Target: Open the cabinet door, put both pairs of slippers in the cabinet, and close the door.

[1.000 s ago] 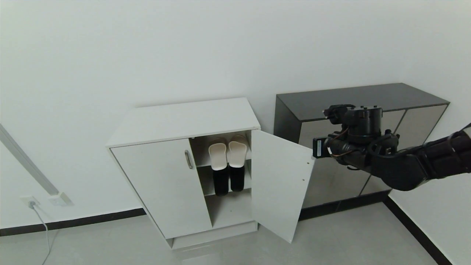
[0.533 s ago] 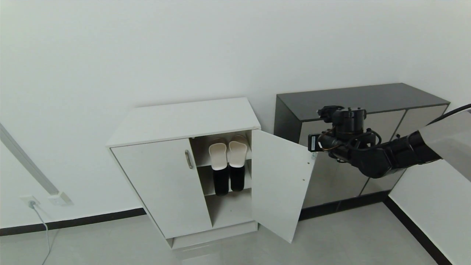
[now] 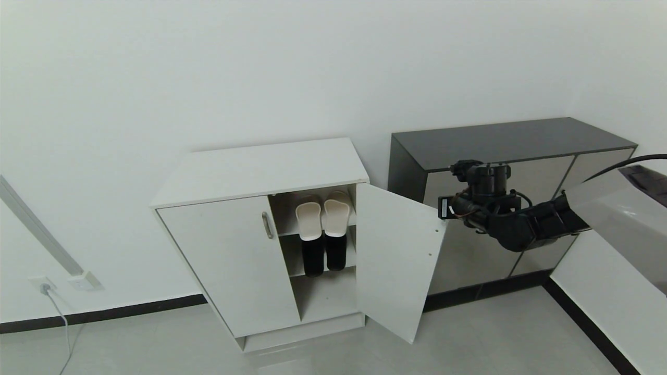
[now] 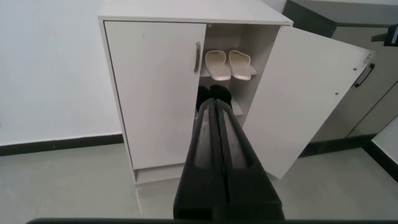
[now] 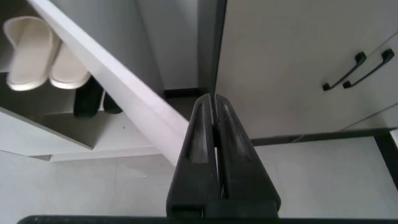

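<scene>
- Cabinet: right door stands swung open toward the near side.
- White slippers sit above black slippers inside the cabinet; both pairs look stowed.
- Right end effector: fingers pressed together, just beside the door's free edge, probably placed to push it shut.
- Left end effector: fingers together, facing the cabinet front.

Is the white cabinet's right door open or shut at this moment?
Open. The right door stands swung outward, leaving the white slippers and black slippers inside exposed; the left door is shut.
</scene>
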{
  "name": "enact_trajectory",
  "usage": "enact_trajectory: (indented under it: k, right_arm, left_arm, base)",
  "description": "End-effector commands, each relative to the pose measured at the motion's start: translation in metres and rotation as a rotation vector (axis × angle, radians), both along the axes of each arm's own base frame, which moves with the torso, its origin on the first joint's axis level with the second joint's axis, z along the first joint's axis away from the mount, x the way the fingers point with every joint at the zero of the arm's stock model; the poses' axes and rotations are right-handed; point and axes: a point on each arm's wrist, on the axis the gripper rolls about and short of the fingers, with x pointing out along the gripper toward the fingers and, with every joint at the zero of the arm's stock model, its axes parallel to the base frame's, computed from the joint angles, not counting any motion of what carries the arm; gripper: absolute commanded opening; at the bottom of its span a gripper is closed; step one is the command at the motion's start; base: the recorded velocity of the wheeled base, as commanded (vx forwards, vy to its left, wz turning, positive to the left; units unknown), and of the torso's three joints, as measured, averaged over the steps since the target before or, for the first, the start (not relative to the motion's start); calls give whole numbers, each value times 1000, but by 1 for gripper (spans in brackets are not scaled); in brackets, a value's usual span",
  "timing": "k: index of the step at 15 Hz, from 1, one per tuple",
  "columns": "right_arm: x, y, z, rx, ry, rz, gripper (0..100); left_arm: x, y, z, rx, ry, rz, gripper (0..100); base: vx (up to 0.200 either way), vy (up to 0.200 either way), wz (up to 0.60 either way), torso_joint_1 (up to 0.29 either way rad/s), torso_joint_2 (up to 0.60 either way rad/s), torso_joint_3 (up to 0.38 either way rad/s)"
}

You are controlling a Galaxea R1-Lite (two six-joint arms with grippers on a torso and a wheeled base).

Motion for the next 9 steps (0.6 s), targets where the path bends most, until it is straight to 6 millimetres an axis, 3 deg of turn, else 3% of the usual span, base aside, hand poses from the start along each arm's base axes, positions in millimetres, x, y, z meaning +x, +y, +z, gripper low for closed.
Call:
enact_trajectory:
  k: [1,9]
  right_arm:
    - [3,-1,-7,-4,12,-3,0]
    - [6,0,-16,-10,31,-4,0]
  left_arm:
    - [0,0,0,-1,0,0,0]
    - [0,0,0,-2,0,0,0]
  base:
    - [0,0,0,0,0,0]
    - [0,0,0,0,0,0]
